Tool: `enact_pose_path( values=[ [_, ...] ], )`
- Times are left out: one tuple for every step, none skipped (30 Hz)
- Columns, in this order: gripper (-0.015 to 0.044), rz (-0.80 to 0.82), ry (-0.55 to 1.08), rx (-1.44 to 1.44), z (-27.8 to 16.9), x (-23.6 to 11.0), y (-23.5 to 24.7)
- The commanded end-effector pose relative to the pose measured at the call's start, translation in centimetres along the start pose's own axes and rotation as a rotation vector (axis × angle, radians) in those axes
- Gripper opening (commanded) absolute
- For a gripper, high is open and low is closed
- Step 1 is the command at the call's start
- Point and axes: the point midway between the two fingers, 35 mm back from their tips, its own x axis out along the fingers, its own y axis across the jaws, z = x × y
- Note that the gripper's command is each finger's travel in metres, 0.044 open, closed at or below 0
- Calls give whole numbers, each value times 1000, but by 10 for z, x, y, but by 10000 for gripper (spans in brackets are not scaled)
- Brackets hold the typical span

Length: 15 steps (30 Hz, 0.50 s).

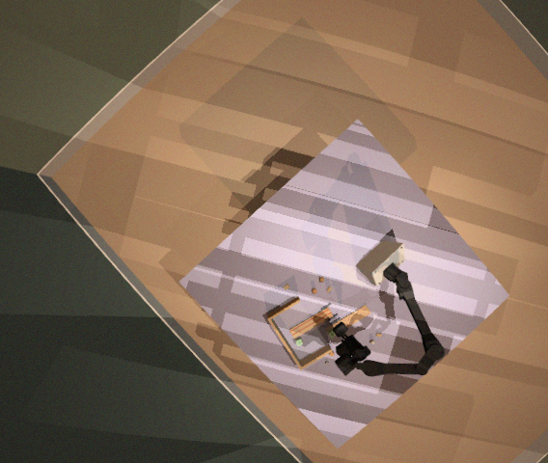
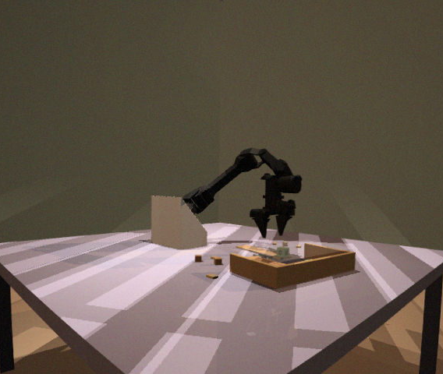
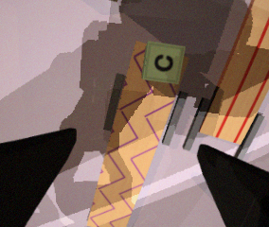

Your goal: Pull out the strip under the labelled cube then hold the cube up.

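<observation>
The green cube marked C (image 3: 163, 62) sits on the far end of the strip with purple zigzags (image 3: 127, 165) (image 1: 359, 313). Short grey rails (image 3: 114, 101) stand along both sides of this strip. The strip with red lines (image 3: 241, 109) (image 1: 309, 323) lies separately beside it. My gripper (image 1: 336, 320) (image 2: 272, 236) (image 3: 137, 142) is wide open and empty, above the zigzag strip, with the cube ahead of the fingertips in the wrist view. A second green cube (image 1: 299, 341) lies inside the wooden frame; its label is not readable.
The wooden frame (image 1: 283, 342) (image 2: 314, 267) has raised walls and is open on the side facing my arm. Small wooden blocks (image 1: 321, 279) (image 2: 217, 261) lie scattered outside it. The pale base block (image 1: 381, 259) (image 2: 169, 223) stands behind the arm.
</observation>
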Motion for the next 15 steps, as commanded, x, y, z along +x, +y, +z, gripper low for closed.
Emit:
enact_pose_path(
  values=[
    [440,2,4,-2,16,0,-3],
    [440,2,4,-3,19,0,-4],
    [440,2,4,-3,22,-1,-4],
    [440,2,4,-3,25,-1,-5],
    [440,2,4,-3,29,-1,-5],
    [440,2,4,-3,32,-1,-6],
    [440,2,4,-3,35,-1,-7],
    [440,2,4,-3,38,-2,-7],
    [440,2,3,-4,42,-2,-8],
    [440,2,3,-4,45,-2,-9],
    [440,2,3,-4,48,-2,-9],
    [440,2,3,-4,51,-2,-10],
    [440,2,3,-4,55,-1,-11],
    [440,2,3,-4,57,-1,-12],
    [440,2,3,-4,58,-1,-13]
  ],
)
